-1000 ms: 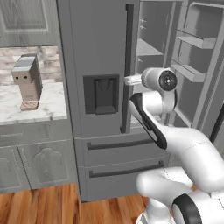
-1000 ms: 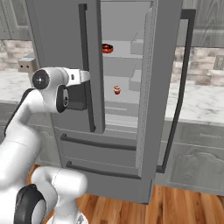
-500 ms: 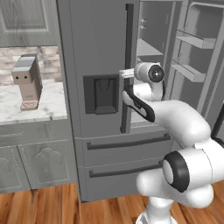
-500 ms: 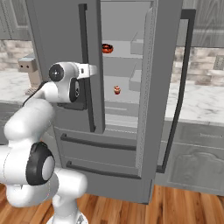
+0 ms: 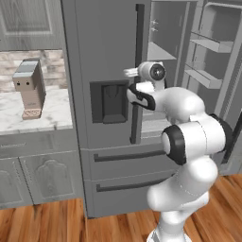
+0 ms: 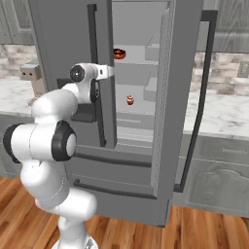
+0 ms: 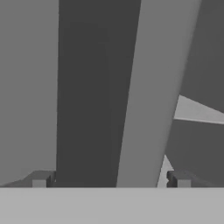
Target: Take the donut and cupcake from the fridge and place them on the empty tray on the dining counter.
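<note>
The hand stands wide open and empty, up against the fridge at the inner edge of its shut left door, beside the long black handle. In the hand view the two finger tips straddle a dark vertical band and a paler door edge, with nothing between them.

Past that door edge, in the open right half of the fridge, the cupcake sits on a middle shelf, to the right of the hand and slightly lower. The donut lies higher, on the shelf above the cupcake, about midway back. So the coming reach probably turns on going rightward round the door edge and into the fridge; the cupcake looks the nearer pick.

Against the earlier pictures, the arm has folded in closer to the fridge and the hand has moved toward the door edge, with the jaws as wide as before. Donut and cupcake have not shifted.
</note>
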